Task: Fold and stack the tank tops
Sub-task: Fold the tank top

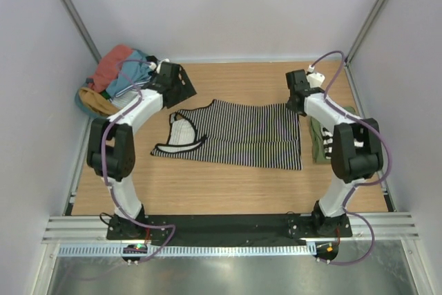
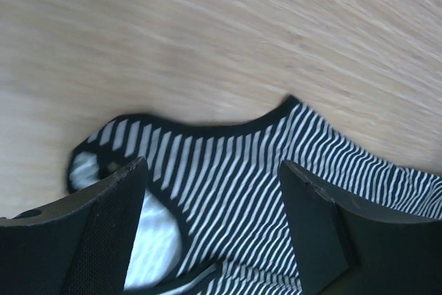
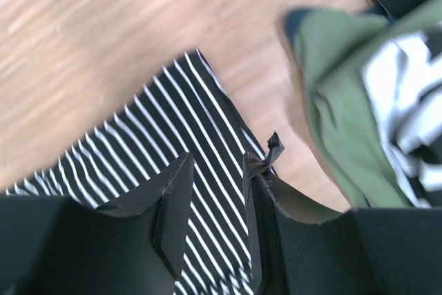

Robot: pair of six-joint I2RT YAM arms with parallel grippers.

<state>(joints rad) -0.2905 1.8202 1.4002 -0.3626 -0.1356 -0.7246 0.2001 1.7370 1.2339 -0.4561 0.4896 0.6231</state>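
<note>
Across the wooden table (image 1: 228, 184), a black-and-white striped tank top (image 1: 242, 136) lies spread flat between the two arms. Its long axis runs side to side, with neckline and straps toward the left arm and hem toward the right. It shows no fold yet. A heap of unfolded tops (image 1: 121, 74) (coral, blue and mustard among them) waits in the far left corner. By the right arm sits an olive green top (image 3: 345, 101) with striped cloth on it, seemingly an early stack, so most of the job looks to lie ahead. The left gripper (image 2: 213, 170) hovers over the neckline, jaws spread wide and gripping nothing. The right gripper (image 3: 217, 160) hangs over the hem corner, its jaws parted by a narrower gap, with no cloth between them.
</note>
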